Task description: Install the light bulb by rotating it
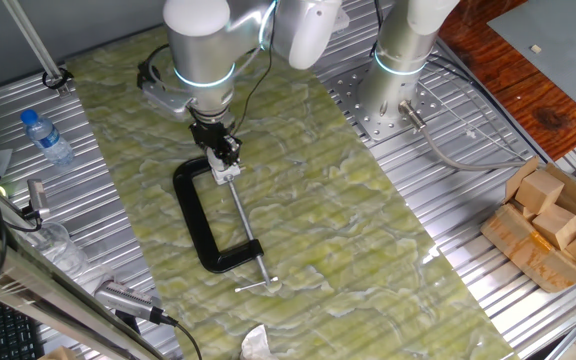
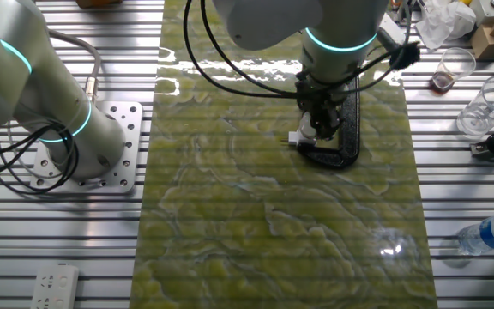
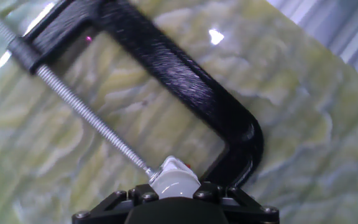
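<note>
The ribbed metal worktop (image 1: 438, 200) carries a green marbled mat (image 1: 348, 230). On the mat lies a black C-clamp with a long steel screw (image 1: 200, 220). Above its jaw end, the robot's black two-finger hand (image 1: 226, 160) grips the small white rounded light bulb (image 3: 174, 177) — set in a white socket held between screw tip and clamp anvil.

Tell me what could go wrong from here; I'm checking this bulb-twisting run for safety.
1. The claw sits on the small white bulb, showing little of it; a shallow hold might slip as it turns.
2. The bulb's white socket sits between the screw tip and the black clamp jaw; twisting could drag the loose clamp across the green mat.
3. A tilted bulb might bind.
</note>
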### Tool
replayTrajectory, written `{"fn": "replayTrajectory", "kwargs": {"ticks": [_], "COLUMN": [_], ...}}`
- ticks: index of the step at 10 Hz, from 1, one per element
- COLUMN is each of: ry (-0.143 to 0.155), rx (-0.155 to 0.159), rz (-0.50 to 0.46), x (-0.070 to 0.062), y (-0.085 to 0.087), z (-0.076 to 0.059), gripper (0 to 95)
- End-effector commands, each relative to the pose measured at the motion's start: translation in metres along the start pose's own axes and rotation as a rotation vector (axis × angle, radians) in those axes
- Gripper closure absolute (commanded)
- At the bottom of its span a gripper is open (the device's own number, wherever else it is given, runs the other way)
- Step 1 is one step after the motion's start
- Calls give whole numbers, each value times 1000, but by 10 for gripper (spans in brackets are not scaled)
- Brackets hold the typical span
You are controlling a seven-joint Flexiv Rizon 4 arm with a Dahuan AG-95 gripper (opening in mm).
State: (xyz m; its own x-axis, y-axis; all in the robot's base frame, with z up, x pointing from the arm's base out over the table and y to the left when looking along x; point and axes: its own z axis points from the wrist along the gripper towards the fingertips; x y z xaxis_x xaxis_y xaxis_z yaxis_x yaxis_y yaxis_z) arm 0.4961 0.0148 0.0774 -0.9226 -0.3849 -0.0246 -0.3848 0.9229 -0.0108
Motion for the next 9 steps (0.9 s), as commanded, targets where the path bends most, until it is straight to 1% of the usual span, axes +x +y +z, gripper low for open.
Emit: {"fn": "replayTrajectory", "kwargs": {"ticks": [1,4,5,6,7,9], "ry": [1,0,0,4,9,11], "rx": [1,2,2,2,2,6], "rz": [222,378,446,490,494,460], "x": [2,2,2,2,2,2], "y": [0,0,0,0,0,0], "z": [1,1,1,1,1,1], "gripper": [950,950,950,950,950,950]}}
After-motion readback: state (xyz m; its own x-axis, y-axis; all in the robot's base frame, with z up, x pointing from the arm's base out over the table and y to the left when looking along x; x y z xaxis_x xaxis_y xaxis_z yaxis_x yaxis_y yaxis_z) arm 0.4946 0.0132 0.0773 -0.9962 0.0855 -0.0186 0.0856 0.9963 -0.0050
